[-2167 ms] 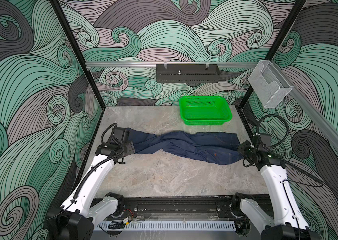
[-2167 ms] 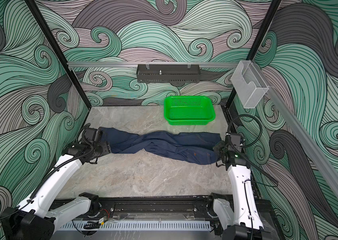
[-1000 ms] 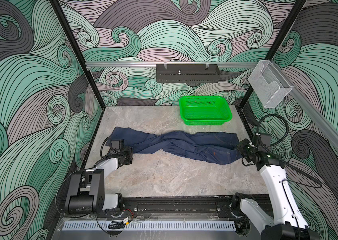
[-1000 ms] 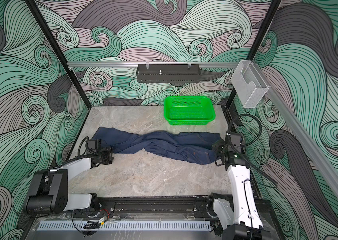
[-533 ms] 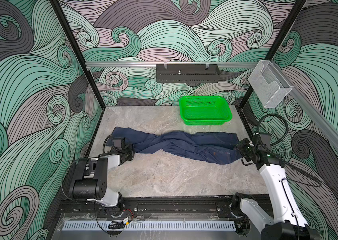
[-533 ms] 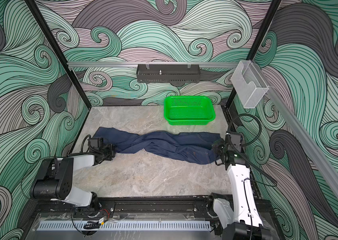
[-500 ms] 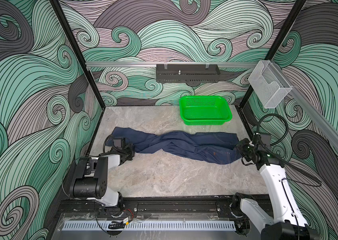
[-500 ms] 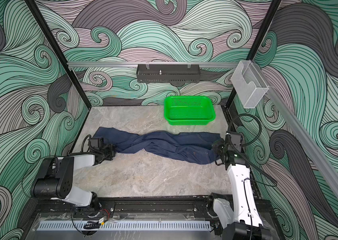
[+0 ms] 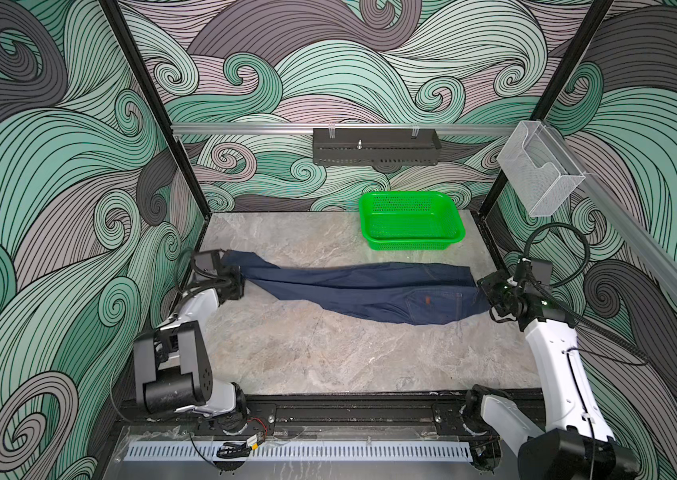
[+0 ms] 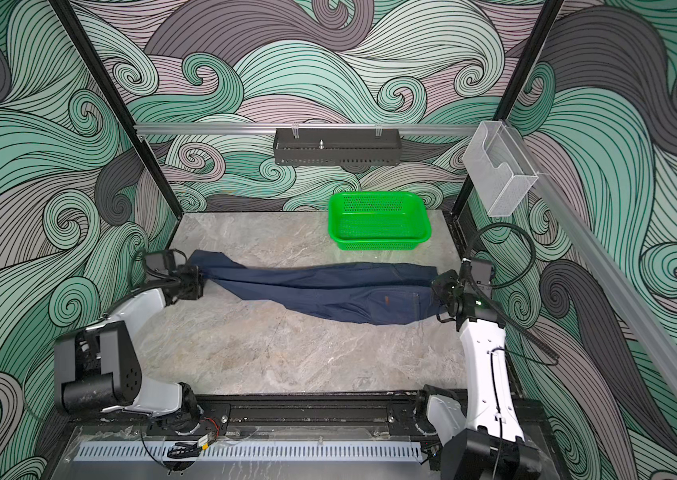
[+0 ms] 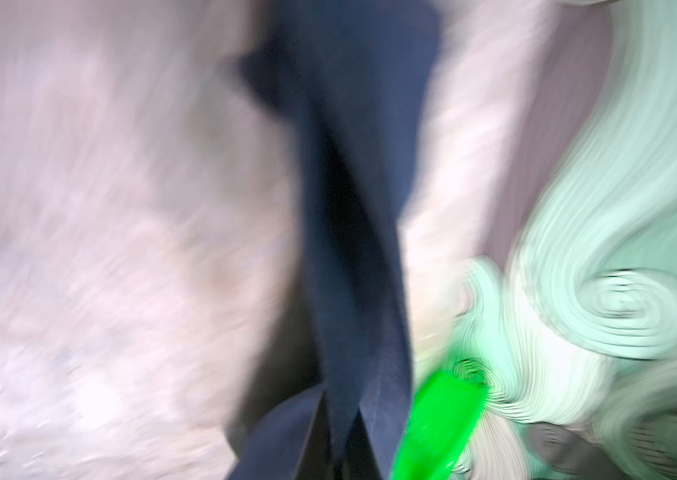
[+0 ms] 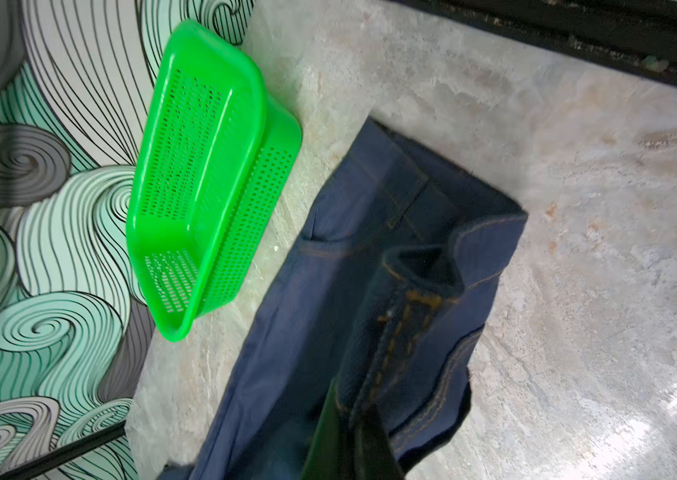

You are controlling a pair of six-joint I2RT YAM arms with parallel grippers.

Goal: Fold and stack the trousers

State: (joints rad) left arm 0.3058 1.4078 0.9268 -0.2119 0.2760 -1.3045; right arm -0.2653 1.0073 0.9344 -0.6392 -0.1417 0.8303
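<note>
The dark navy trousers [image 9: 370,286] [image 10: 320,291] stretch across the middle of the marble table in both top views, legs to the left and waist to the right. My left gripper [image 9: 241,282] [image 10: 200,282] is shut on the leg ends. In the blurred left wrist view the cloth [image 11: 349,208] runs straight out from the closed jaws of the left gripper [image 11: 341,449]. My right gripper [image 9: 484,291] [image 10: 438,291] [image 12: 353,436] is shut on the waistband, and orange stitching shows on the denim [image 12: 370,249]. The trousers look pulled straight between the two grippers.
A green perforated basket [image 9: 411,220] [image 10: 378,226] [image 12: 204,174] [image 11: 440,419] stands at the back right of the table, just behind the waist. A black rack [image 9: 374,147] hangs on the back wall, and a clear holder [image 9: 536,174] on the right rail.
My left gripper has closed on the leg ends and moved back and left with them. The trousers have gone from twisted and slack to nearly straight. The right gripper has held its place.
</note>
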